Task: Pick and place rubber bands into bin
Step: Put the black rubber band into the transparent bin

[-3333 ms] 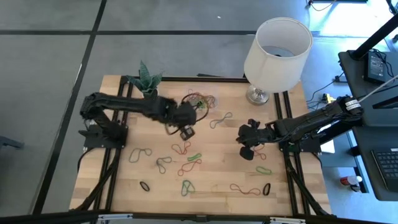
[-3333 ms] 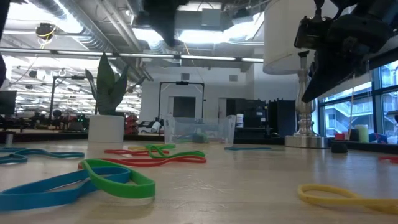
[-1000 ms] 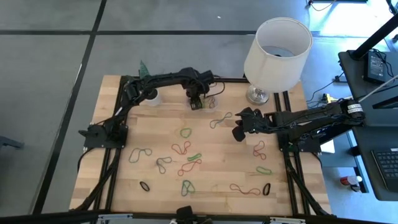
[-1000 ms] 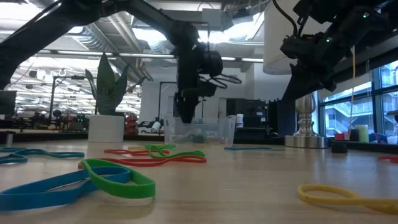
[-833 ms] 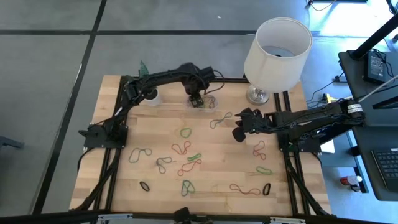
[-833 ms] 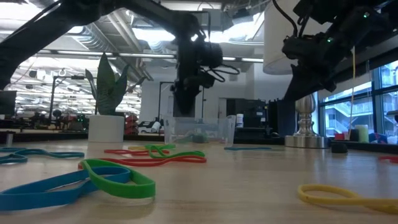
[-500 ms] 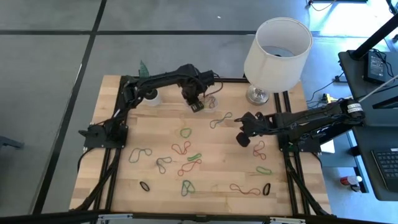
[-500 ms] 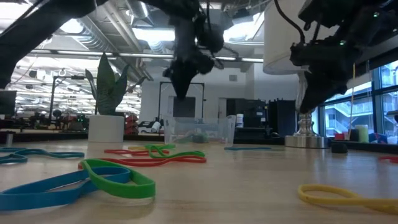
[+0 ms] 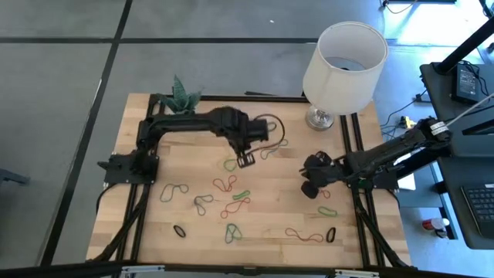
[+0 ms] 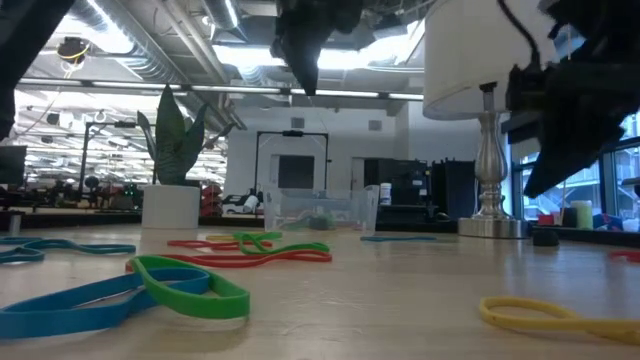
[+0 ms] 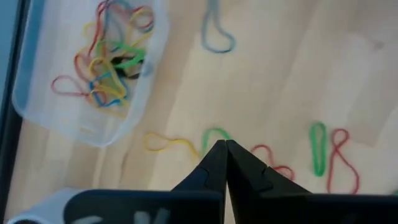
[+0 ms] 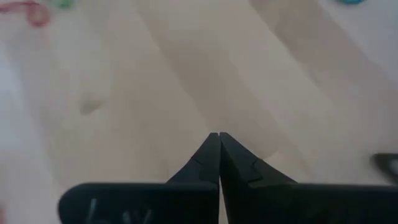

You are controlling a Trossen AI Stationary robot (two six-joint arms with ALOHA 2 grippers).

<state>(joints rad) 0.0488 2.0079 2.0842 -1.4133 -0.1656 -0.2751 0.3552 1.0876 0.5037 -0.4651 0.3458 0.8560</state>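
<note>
Rubber bands (image 9: pixel 231 185): many thin loops, green, red, blue, tan and black, scattered over the middle and near part of the wooden table (image 9: pixel 154 224), with a further tangle lying inside the bin (image 11: pixel 81 124). Lamp (image 9: pixel 343 58): white shade on a metal stem, far right corner of the table. Plant (image 9: pixel 179 96) in a small white pot (image 10: pixel 170 205), far left corner. Bin: small clear tray at the far middle, between plant and lamp. Left gripper (image 9: pixel 247 158): raised above the table just near of the bin, fingers pressed together, nothing between them. Right gripper (image 9: pixel 310 187): right of centre above bare wood, fingers pressed together, nothing between them.
</note>
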